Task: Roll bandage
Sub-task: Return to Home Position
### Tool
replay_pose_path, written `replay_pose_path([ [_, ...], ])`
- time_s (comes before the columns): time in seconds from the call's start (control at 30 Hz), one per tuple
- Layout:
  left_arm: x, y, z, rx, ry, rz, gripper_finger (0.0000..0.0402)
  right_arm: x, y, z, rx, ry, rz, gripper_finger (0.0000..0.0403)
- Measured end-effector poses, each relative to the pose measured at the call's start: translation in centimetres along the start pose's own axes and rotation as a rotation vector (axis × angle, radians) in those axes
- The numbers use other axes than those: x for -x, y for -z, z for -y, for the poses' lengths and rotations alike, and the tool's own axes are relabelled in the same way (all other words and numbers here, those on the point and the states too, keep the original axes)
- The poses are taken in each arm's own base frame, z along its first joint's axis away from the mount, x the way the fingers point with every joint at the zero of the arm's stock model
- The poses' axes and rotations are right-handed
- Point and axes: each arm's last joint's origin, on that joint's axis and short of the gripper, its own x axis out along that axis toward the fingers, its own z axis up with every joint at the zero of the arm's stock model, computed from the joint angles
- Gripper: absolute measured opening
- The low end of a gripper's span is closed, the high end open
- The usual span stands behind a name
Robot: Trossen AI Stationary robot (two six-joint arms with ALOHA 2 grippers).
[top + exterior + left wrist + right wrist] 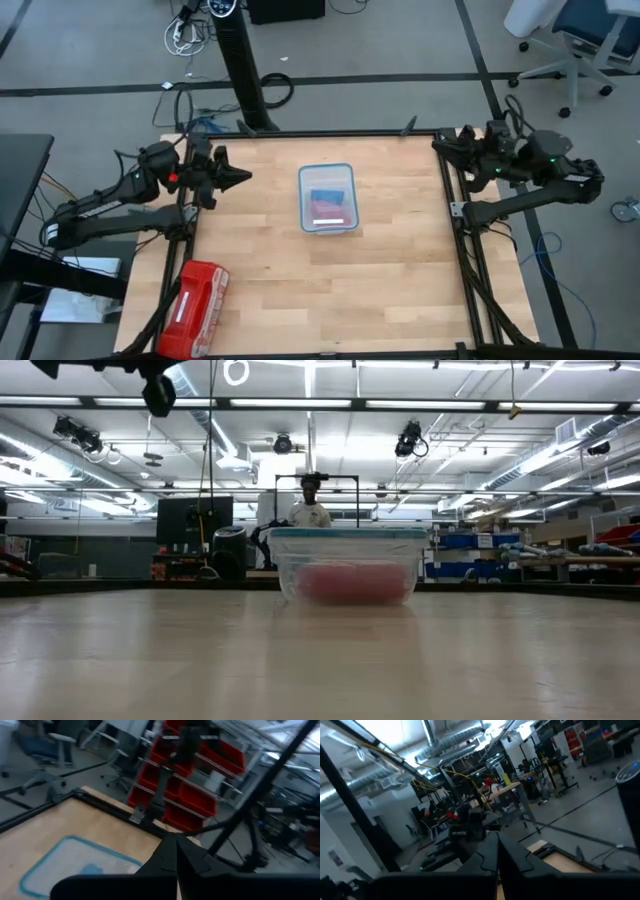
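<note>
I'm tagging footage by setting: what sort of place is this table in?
Probably a robotics lab or workshop: racks of red storage bins, exposed ceiling ducts, and rolling office chairs on the open floor.

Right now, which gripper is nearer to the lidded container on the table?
Left. The left gripper hangs over the table's left edge, beside the container. The right gripper sits farther off, at a right-hand corner of the table.
</note>
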Motion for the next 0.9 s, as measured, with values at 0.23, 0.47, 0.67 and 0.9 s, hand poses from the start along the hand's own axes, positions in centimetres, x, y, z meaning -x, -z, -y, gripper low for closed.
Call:
replay_pose_path([
  [0.23, 0.4, 0.6, -0.4, 0.028, -0.076, 0.039, 0.0001, 1.8, 0.8, 0.9, 0.072, -0.063, -0.096, 0.0005],
  [0.47, 0.8, 0.2, -0.7, -0.063, -0.234, 0.140, 0.0001, 3.6, 4.0, 3.0, 0.015, -0.118, -0.051, 0.0007],
  [0.67, 0.6, 0.5, -1.3, -0.072, -0.300, 0.246, 0.0001, 4.7, 7.3, 4.7, -0.016, -0.200, 0.048, 0.0003],
  [0.9, -0.2, 4.4, -3.1, -0.012, -0.054, 0.356, 0.0001, 4.9, 11.4, 6.5, -0.094, -0.239, 0.069, 0.0007],
])
